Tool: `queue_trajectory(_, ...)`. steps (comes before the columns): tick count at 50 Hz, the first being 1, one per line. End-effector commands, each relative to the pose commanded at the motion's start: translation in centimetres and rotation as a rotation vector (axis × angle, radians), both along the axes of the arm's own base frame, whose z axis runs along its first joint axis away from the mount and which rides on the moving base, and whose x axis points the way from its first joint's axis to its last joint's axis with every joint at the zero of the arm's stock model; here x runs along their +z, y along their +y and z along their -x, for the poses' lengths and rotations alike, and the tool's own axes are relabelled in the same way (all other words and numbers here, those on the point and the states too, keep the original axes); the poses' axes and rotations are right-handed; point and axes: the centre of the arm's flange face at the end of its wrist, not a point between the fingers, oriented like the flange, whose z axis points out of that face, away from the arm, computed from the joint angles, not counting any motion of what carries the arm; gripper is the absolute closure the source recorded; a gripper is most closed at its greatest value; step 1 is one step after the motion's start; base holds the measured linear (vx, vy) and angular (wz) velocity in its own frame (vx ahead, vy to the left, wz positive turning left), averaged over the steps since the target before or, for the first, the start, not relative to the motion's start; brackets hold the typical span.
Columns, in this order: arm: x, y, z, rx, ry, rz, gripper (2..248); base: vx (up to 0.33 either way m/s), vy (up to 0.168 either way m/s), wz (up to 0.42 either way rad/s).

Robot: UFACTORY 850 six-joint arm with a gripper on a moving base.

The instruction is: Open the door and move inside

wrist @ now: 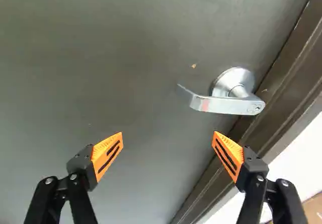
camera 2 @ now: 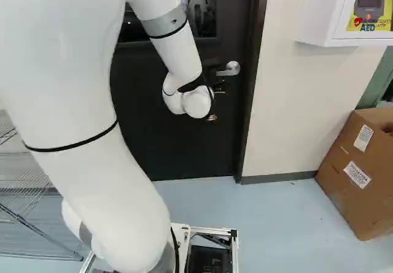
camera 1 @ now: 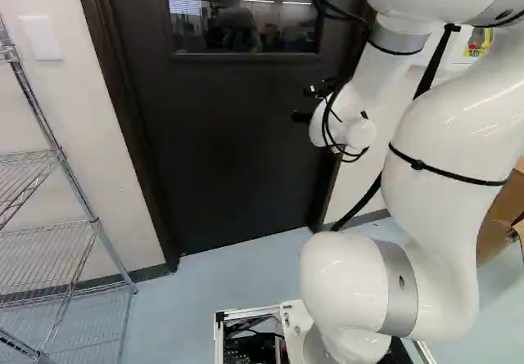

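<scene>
In the left base view my gripper (camera 1: 304,105) is at the handle side of the dark door (camera 1: 221,151), partly hidden by the wrist and cables. The door stands closed in its frame. Its silver lever handle (camera 2: 228,70) shows in the right base view just beyond the wrist. Seen from the wrist, the gripper (wrist: 167,137) is wide open with nothing between its orange pads. The lever handle (wrist: 221,104) lies ahead of the fingers, off toward the finger nearer the door frame, untouched.
A wire shelf (camera 1: 53,241) stands left of the door. The door frame (camera 2: 250,89) borders a pale wall. A white AED cabinet (camera 2: 325,15) hangs on that wall, above and to one side of a cardboard box (camera 2: 350,169) on the floor.
</scene>
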Motion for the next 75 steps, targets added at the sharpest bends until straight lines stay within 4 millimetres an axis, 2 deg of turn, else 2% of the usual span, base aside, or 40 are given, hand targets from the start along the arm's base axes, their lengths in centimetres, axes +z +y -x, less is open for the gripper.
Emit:
queue_trajectory(33, 3.5, 0.2, 0.3, 0.002, -0.072, 0.026, 3, 0.0, 0.0, 0.0)
queue_trajectory(64, 6.6, 0.8, -3.9, 0.043, -0.141, 0.047, 3, 0.0, 0.0, 0.0)
queue_trajectory(75, 6.8, 0.8, -4.4, 0.045, -0.146, 0.048, 3, 0.0, 0.0, 0.0)
